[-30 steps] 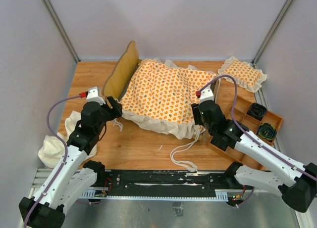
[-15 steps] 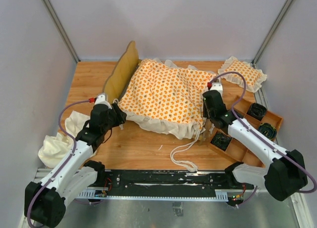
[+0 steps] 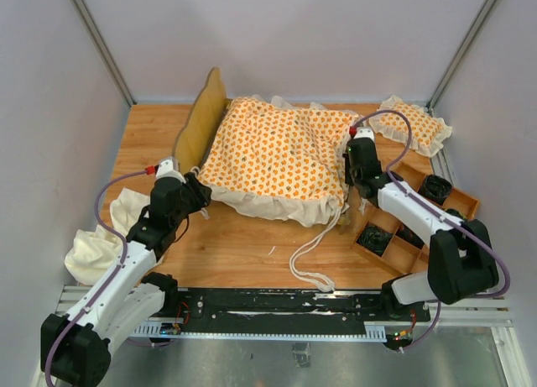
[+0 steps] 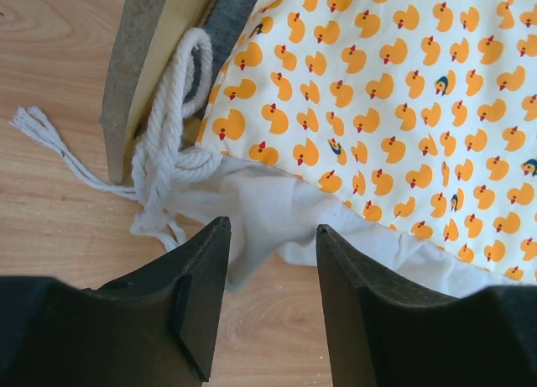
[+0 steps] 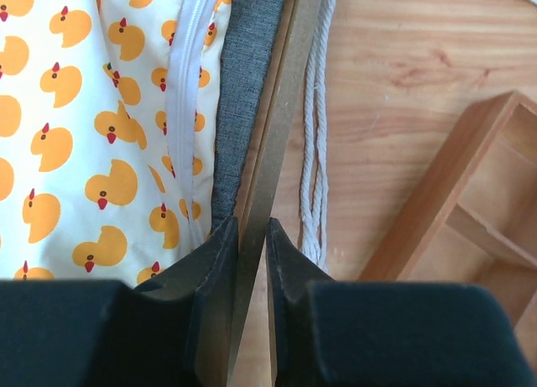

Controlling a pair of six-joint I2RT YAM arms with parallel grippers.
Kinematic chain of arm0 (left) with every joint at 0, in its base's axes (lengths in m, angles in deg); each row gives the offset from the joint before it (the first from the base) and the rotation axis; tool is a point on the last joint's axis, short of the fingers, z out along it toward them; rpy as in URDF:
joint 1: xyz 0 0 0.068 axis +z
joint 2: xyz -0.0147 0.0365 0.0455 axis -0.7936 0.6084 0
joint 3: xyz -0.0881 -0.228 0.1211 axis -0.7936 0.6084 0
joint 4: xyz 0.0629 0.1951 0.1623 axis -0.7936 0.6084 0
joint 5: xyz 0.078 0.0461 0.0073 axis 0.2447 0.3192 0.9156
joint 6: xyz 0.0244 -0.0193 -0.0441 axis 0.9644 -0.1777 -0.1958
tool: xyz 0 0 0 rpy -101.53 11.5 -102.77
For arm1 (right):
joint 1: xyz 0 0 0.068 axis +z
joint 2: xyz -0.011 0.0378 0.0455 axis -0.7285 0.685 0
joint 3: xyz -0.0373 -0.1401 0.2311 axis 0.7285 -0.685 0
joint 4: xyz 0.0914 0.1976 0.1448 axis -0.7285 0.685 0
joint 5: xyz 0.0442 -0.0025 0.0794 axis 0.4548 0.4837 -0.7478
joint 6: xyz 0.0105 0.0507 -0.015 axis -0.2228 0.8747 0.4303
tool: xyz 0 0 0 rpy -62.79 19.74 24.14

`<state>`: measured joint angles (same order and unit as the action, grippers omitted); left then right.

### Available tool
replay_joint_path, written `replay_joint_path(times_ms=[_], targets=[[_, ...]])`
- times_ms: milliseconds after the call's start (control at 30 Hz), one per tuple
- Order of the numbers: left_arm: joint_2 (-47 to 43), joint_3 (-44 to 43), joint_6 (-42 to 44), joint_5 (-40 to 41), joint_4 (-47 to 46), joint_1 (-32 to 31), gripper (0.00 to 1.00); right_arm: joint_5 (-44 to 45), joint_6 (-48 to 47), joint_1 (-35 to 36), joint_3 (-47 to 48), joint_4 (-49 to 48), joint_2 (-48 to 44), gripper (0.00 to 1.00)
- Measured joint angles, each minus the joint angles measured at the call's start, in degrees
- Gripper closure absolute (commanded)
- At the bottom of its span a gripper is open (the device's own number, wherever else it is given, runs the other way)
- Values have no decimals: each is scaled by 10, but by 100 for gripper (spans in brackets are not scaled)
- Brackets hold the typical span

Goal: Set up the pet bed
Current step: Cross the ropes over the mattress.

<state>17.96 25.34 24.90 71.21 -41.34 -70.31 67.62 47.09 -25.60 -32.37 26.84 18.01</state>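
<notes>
On tabletop, bed frame lay long axis left–right, headboard at left, cushion draped over it. At right end, right hand pinched frame rail. Near headboard corner, left hand gaped half open, cushion ruffle straight ahead.
</notes>
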Motion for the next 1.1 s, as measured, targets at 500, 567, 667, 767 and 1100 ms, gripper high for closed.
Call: replay_joint_path(times_ms=[500, 567, 667, 767, 1100], targets=[[-2, -14, 1, -10, 20, 0, 17, -63, -57, -43, 138, 78, 61, 57], [-14, -22, 11, 0, 31, 0, 10, -71, -59, -40, 136, 98, 30, 55], [-28, -36, 26, 27, 50, 0, 9, -86, -60, -31, 130, 109, -24, 53], [-32, -44, 27, 40, 56, 0, 14, -113, -69, -5, 109, 81, -83, 52], [-35, -26, -21, -5, 65, 34, 51, -227, -226, 214, -40, -127, -145, 42]])
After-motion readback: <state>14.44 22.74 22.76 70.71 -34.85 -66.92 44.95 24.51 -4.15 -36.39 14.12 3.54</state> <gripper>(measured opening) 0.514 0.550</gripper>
